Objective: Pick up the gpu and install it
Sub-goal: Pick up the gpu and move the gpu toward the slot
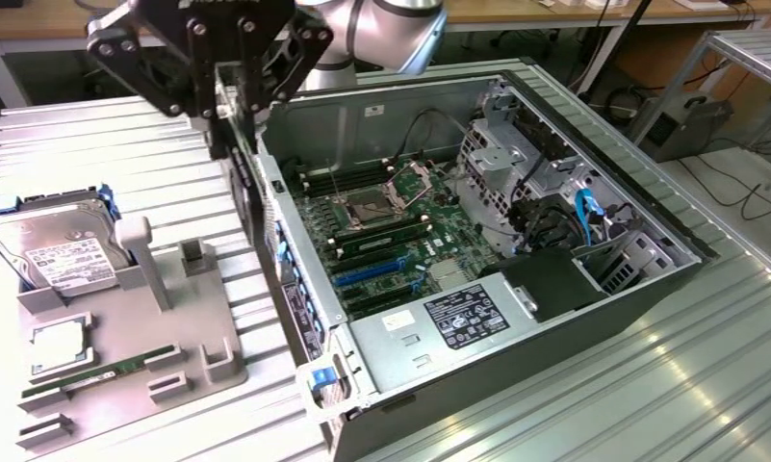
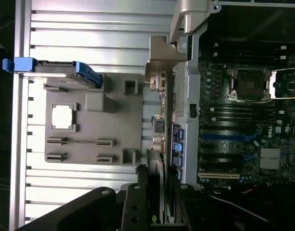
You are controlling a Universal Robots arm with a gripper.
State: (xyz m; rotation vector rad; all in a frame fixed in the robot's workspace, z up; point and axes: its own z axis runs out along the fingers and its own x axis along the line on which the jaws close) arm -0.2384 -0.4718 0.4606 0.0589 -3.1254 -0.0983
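Nearest, the ridged silver metal tabletop (image 1: 591, 385) carried one grey plastic holder (image 1: 167, 346). On it lay one long narrow green memory stick (image 1: 96, 377) and one square silver processor chip (image 1: 54, 345). At its far end one silver boxy hard drive with a white label (image 1: 58, 252) stood on edge in a blue frame.

On the exterior view's right lay one open black computer case (image 1: 526, 361), its near corner cut off by the picture's lower edge and its green motherboard (image 1: 385, 241) bare inside. A narrow strip of bare tabletop ran between holder and case.

Farther back, over that strip, the black gripper (image 1: 235, 130) hung with its jaws drawn narrow on the gpu (image 1: 242, 202), a thin dark rectangular card. The card hung edge-on just outside the case's rear wall, seemingly clear of the tabletop. Its fan face could not be made out. The picture's top edge cut off the gripper's upper part, in front of the silver arm (image 1: 385, 29).
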